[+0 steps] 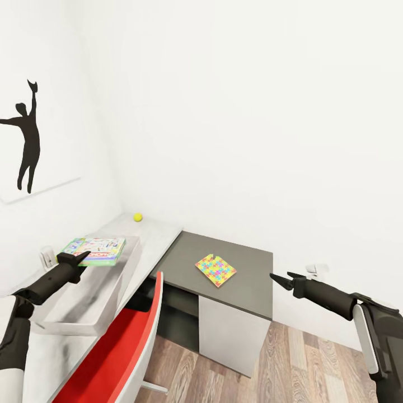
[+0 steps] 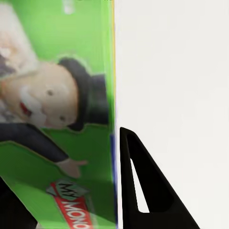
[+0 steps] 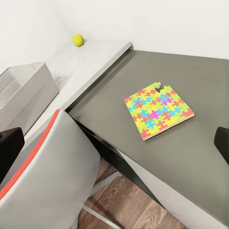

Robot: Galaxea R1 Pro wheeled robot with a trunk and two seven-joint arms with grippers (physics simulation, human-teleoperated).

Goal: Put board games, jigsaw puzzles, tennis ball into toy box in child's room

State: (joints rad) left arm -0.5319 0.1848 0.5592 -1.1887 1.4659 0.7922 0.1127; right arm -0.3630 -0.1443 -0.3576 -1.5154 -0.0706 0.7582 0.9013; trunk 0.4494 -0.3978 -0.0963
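Observation:
My left gripper [image 1: 84,257] is shut on the edge of a white-green board game [image 1: 96,251], holding it flat over the far end of the light-grey toy box [image 1: 67,322]. In the left wrist view the game's green print [image 2: 62,95] lies against one black finger [image 2: 143,191]. A jigsaw puzzle [image 1: 216,270] [image 3: 159,110] lies flat on the dark section of the table [image 1: 249,291]. The tennis ball [image 1: 137,216] [image 3: 78,40] rests on the light grey top near the wall corner. My right gripper [image 1: 282,278] [image 3: 114,148] hangs open in the air to the right of the puzzle, past the table's end.
A red and white chair [image 1: 120,358] [image 3: 47,167] stands tucked against the table, between my arms. White walls close in behind the table, with a black silhouette picture [image 1: 25,143] on the left one. Wood-plank floor [image 1: 302,369] lies open on the right.

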